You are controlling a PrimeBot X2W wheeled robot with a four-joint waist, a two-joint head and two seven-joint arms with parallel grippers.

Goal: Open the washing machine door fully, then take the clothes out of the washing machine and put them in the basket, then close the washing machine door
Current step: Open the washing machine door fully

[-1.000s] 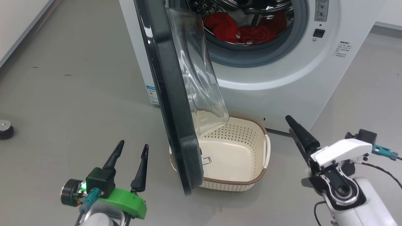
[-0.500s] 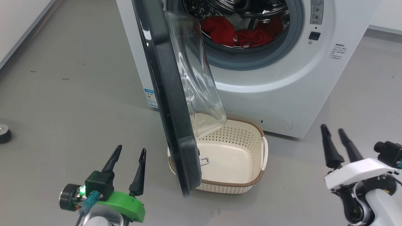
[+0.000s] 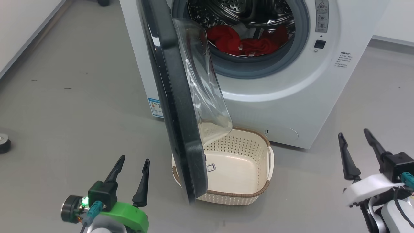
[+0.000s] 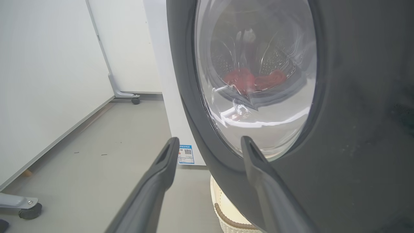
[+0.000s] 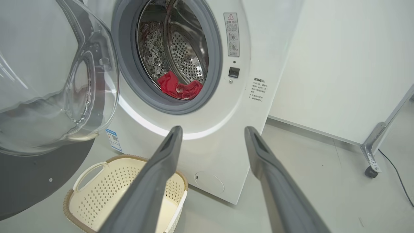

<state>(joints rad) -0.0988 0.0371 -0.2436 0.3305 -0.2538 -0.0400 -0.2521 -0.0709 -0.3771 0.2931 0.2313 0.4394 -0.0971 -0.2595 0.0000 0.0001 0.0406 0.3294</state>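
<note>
Hovering wide and empty, the left tool point(image 3: 135, 158) and right tool point(image 3: 352, 132) are flanking a glossy black round door point(image 3: 171, 97) standing ajar beside a cream perforated basket point(image 3: 239, 147); bright red clothes point(image 3: 245, 43) are lying inside the white washing machine point(image 3: 291, 97).

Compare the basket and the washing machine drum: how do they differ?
The washing machine drum is shiny steel; the basket is cream plastic with a brown rim. The drum holds the red clothes; the basket looks empty where visible. The drum opens forwards, the basket upwards from the floor, partly hidden behind the open door. Both have perforated walls.
</note>
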